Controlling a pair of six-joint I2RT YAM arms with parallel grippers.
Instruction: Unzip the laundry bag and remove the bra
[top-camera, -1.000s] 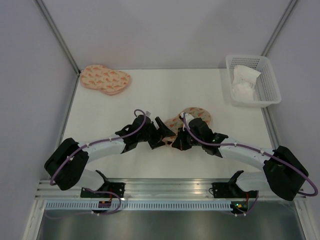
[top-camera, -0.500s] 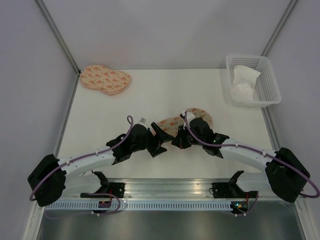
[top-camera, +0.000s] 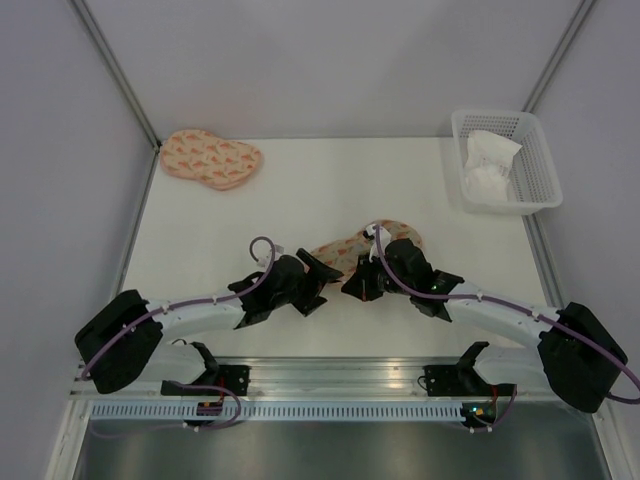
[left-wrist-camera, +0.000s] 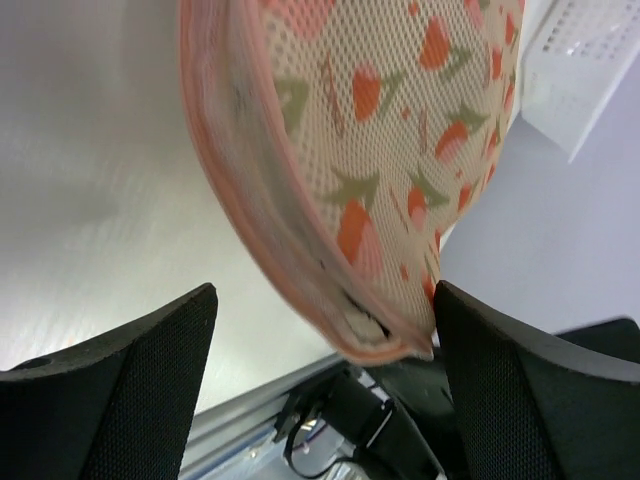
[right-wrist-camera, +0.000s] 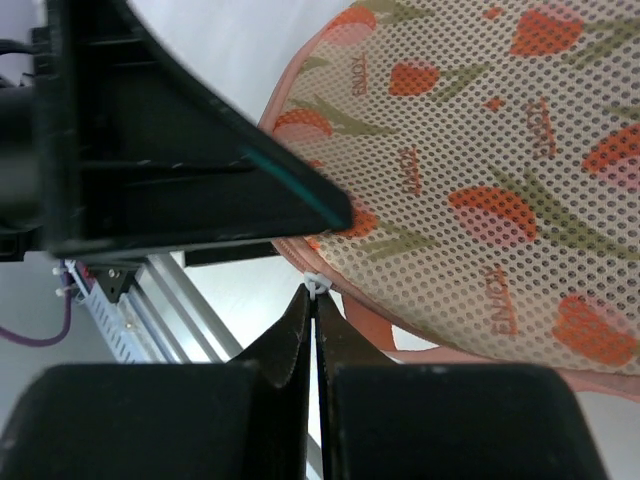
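Where its 2 fingers meet, the right tool (right-wrist-camera: 312, 300) is pinched tight on a small white zipper tab (right-wrist-camera: 315, 284). The tab sits at the pink rim (left-wrist-camera: 250, 220) of the laundry bag (right-wrist-camera: 470, 180). The left tool (left-wrist-camera: 322, 292) is wide open, and the end of the bag's rim sits between its 2 fingers. One of those black fingers touches the bag just beside the tab. The bag lies near the front middle of the white worktop (top-camera: 330, 190), between the 2 tools. A second printed pouch (top-camera: 211, 158) lies at the far left corner. A white basket (top-camera: 535, 170) at the far right holds white cloth (top-camera: 488, 160).
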